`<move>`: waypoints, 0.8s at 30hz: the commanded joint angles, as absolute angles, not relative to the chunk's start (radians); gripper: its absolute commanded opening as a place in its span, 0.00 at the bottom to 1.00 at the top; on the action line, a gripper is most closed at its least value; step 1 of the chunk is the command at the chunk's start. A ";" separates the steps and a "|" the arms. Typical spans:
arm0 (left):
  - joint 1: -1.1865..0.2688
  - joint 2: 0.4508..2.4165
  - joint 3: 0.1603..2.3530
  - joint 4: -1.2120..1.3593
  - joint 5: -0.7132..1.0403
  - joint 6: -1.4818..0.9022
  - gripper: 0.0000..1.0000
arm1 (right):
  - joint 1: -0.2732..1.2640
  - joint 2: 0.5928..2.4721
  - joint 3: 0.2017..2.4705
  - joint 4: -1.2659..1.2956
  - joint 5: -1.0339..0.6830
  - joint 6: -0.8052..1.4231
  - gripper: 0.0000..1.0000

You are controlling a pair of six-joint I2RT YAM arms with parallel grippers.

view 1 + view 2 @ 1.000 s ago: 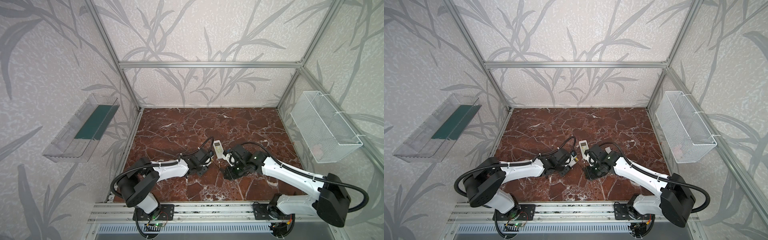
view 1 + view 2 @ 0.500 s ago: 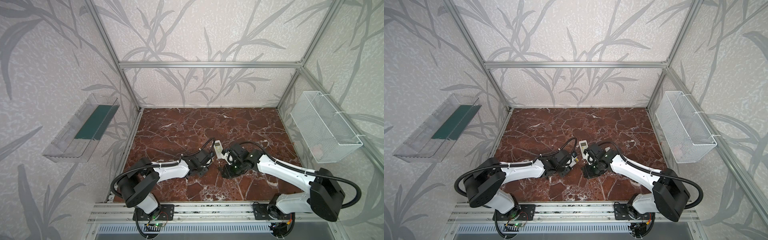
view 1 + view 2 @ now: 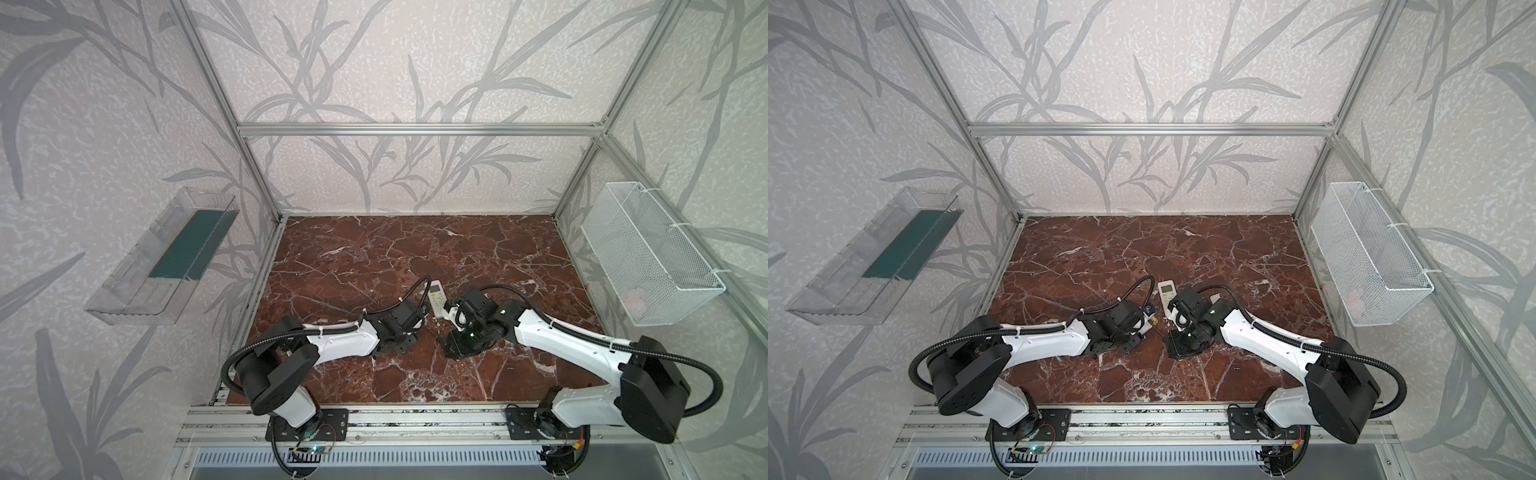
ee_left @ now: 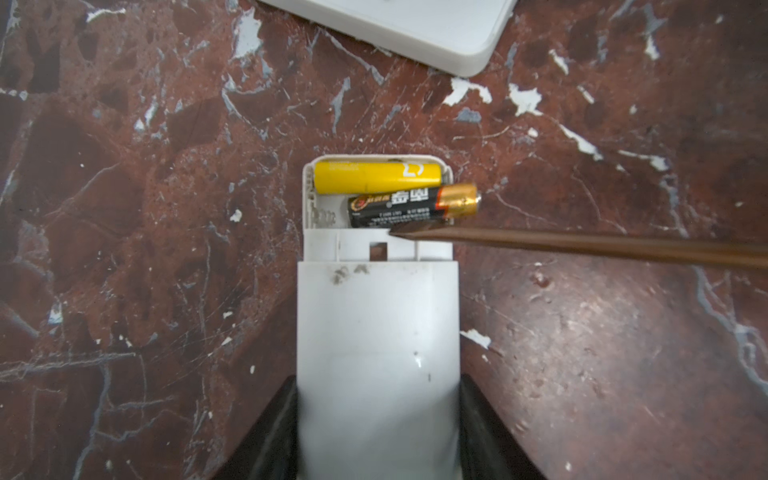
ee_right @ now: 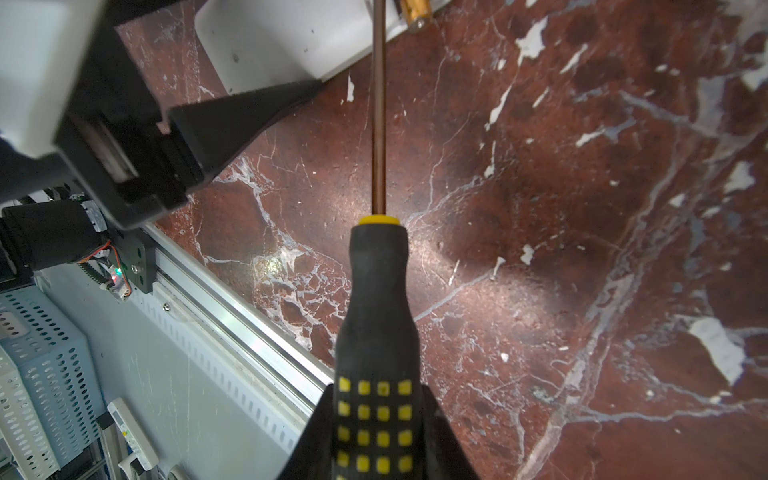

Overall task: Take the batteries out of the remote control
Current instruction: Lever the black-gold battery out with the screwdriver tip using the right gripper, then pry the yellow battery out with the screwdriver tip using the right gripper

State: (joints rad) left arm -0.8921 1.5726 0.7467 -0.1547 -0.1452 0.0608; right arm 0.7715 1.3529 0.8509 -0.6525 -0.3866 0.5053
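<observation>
Red-brown marble worktop lay beneath. My left tool clamped the white plastic remote control. My right tool clamped the black-and-yellow-handled screwdriver, tip at the black-and-gold cylindrical battery, skewed half out of the remote beside the seated yellow cylindrical battery. Next, I judged: lever gently.

Red-brown marble tabletop, white-veined; white remote lying flat, buttons up, near middle, toward front.

Grey leaf-patterned walls enclose a red-brown marble counter inside an aluminium frame. A clear tray hangs on the left wall, a white wire basket on the right.
</observation>
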 commanded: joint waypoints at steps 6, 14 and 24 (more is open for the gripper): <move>-0.902 1.581 0.760 -0.173 -0.158 0.074 0.41 | 0.764 1.378 0.859 -0.622 -0.338 0.544 0.00; -0.905 1.583 0.760 -0.173 -0.161 0.073 0.41 | 0.766 1.379 0.854 -0.585 -0.278 0.569 0.00; -0.905 1.603 0.763 -0.176 -0.156 0.055 0.41 | 0.765 1.315 0.854 -0.619 -0.228 0.539 0.00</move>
